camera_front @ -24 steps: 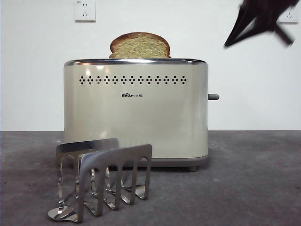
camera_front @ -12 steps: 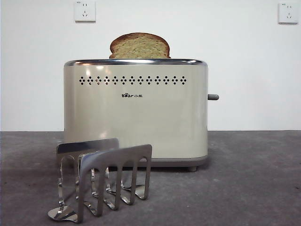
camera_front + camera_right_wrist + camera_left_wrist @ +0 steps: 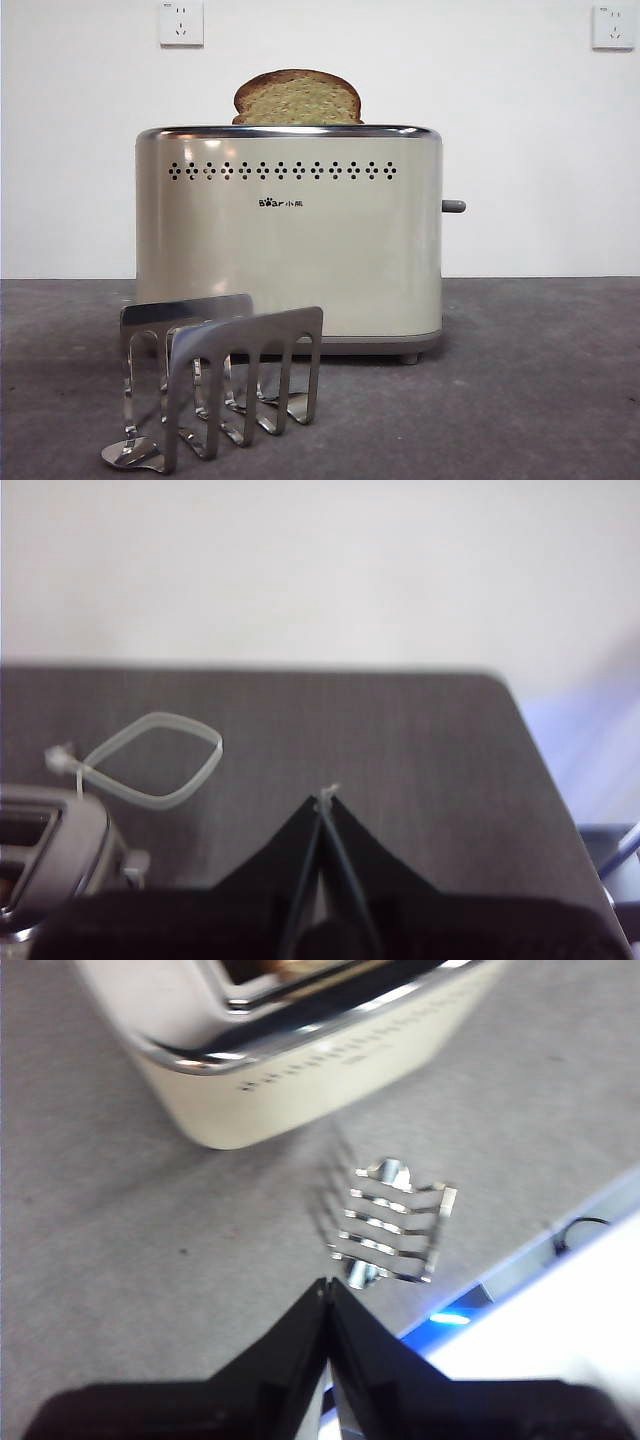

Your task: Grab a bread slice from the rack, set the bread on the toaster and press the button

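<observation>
Bread slice (image 3: pixel 297 98): one, dark-crusted, stood upright in the toaster (image 3: pixel 289 235) slot, domed top showing above the chrome rim. Rack (image 3: pixel 218 385): steel, held no slice, sat on the table (image 3: pixel 540 380) near and left of the toaster's front face. Button (image 3: pixel 454 206): grey lever stub on the toaster's right narrow side, high in its travel by my reading, so the press looked not yet done.

Left end effector (image 3: pixel 328 1295): mine, jaws pressed together, holding nothing, hung high above the rack (image 3: pixel 392 1222) and the toaster (image 3: pixel 290 1070). Right end effector (image 3: pixel 322 805): mine, jaws likewise pressed together and bare, above the table with the toaster's corner (image 3: pixel 50 855) at one edge of its view; a looped pale cable tie (image 3: pixel 150 760) lay on the table nearby. Neither arm showed in the front view.

Step in hand, as I judged it: drawing the right arm away from the toaster. Pressing the lever is best done with closed jaws set squarely on top of the stub, pushing straight down along the slot without shoving the toaster sideways.

Writing: "Bear" logo (image 3: pixel 281 203) with small characters beside it, too small to read.
</observation>
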`<action>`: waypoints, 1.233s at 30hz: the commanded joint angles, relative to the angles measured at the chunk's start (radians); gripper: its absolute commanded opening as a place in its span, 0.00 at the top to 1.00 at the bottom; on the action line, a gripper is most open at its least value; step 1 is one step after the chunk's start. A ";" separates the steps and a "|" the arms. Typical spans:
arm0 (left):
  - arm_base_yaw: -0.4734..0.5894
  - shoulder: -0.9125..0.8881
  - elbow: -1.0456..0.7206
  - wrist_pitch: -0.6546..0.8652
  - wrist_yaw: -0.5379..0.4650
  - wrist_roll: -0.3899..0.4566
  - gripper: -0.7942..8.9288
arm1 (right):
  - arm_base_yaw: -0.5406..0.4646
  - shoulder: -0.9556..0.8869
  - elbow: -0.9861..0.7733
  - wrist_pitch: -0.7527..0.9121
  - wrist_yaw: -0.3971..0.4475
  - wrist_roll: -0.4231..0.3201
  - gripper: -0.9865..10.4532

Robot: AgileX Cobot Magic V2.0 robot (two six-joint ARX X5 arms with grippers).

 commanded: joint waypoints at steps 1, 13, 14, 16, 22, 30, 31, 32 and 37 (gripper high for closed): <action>0.022 -0.008 -0.018 0.016 -0.010 0.055 0.92 | 0.000 0.005 -0.002 -0.019 0.004 -0.004 0.91; 0.206 -0.373 -0.836 1.340 0.002 0.370 0.92 | 0.000 0.124 -0.002 -0.019 0.004 -0.004 0.91; 0.233 -0.412 -0.899 1.419 0.010 0.360 0.92 | 0.000 0.137 -0.002 -0.019 0.004 -0.004 0.91; 0.305 -0.504 -1.022 1.536 0.039 0.322 0.92 | 0.000 0.172 -0.002 -0.019 0.004 -0.004 0.91; 0.529 -0.725 -1.222 1.555 0.043 0.277 0.92 | 0.000 0.279 -0.002 -0.019 0.004 -0.004 0.91; 0.681 -0.990 -1.365 1.396 0.044 0.253 0.92 | 0.000 0.417 -0.002 -0.019 0.005 -0.004 0.91; 0.687 -1.012 -1.374 1.363 0.044 0.245 0.92 | 0.000 0.434 -0.002 -0.019 0.004 -0.004 0.91; 0.692 -1.031 -1.384 1.336 0.044 0.244 0.92 | 0.000 0.449 -0.002 -0.019 0.004 -0.004 0.91; 0.694 -1.106 -1.450 1.226 0.051 0.167 0.92 | 0.000 0.525 -0.002 -0.019 0.005 -0.004 0.91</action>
